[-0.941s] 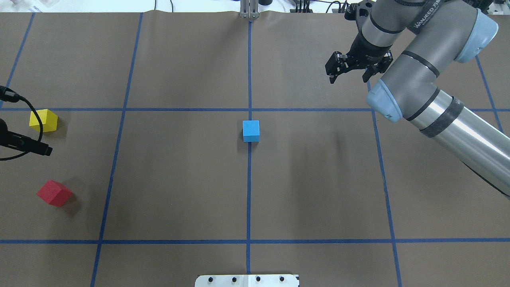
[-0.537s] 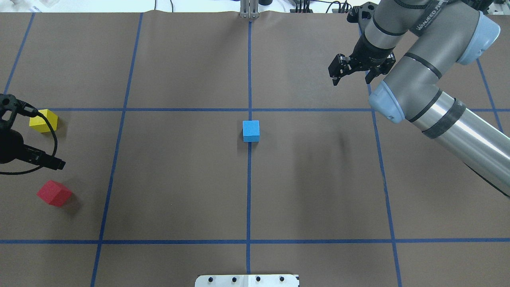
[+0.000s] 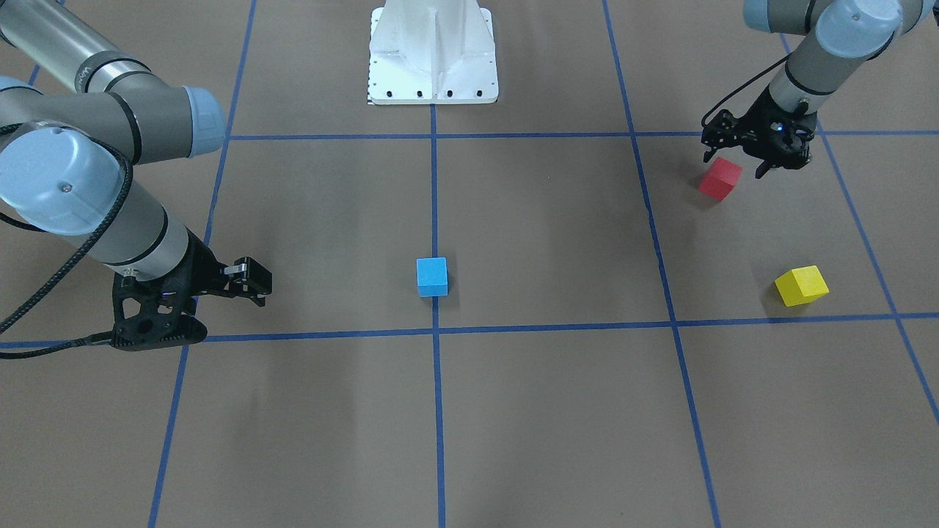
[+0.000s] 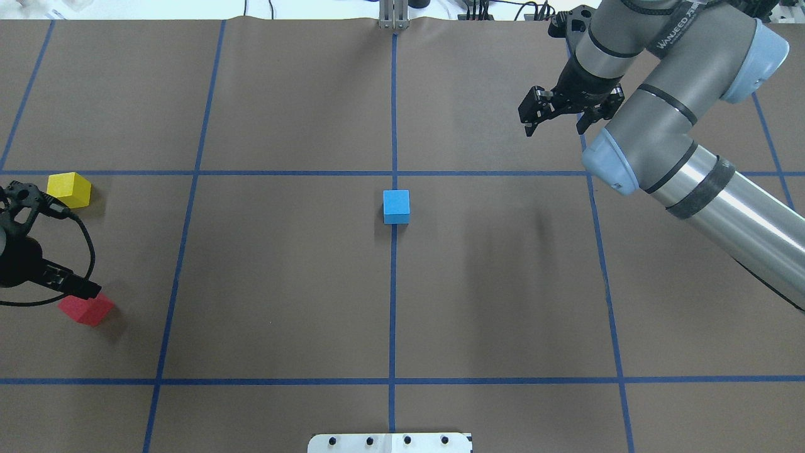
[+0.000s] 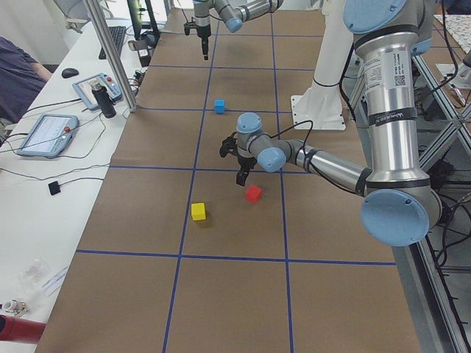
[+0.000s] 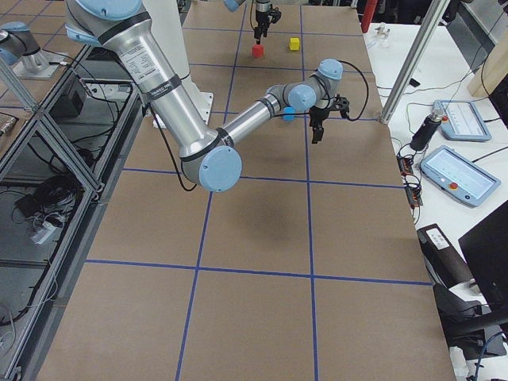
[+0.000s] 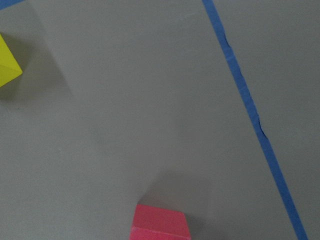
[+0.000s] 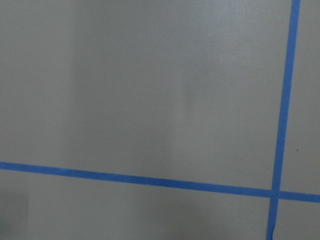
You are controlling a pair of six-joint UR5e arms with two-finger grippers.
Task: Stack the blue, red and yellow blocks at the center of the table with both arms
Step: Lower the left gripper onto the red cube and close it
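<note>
Table (image 4: 283, 296): brown surface, gridded with blue tape lines (image 4: 394, 327). A white pedestal base (image 3: 433, 51) stands at the robot's edge, on the centre line.
Blue block (image 4: 396, 206): sits flat on the centre tape line, just on the robot's side of a cross line, with its top face in full view.
Red block (image 3: 720, 179): rests on the table in the grid square on the robot's left. It is turned corner-on to the grid and lies well apart from the blue block.
Yellow block (image 3: 802, 285): same square, farther from the robot than the red block, near the cross line and apart from the red one.
Left gripper (image 3: 733, 166): points down over the red block, fingers spread wide, holding nothing. Contact between fingertips and block cannot be told.
Left wrist view: red block at the bottom edge, yellow block at the left edge, one tape line on the right.
Right gripper (image 4: 553, 121): hangs above the table on the robot's right, beyond the cross line. The jaws are parted and empty, well apart from all three blocks.
Right wrist view: bare table and a tape crossing only.
Obstructions: in the overhead view the left gripper covers part of the red block. In the exterior right view the right arm (image 6: 246, 119) crosses in front of the blue block and hides part of it.
Surroundings: a white side bench (image 5: 51, 169) runs along the table's far edge, carrying control tablets (image 5: 44, 134) and a mouse (image 5: 70, 72). A person's sleeve (image 5: 15, 73) shows at that view's edge.
</note>
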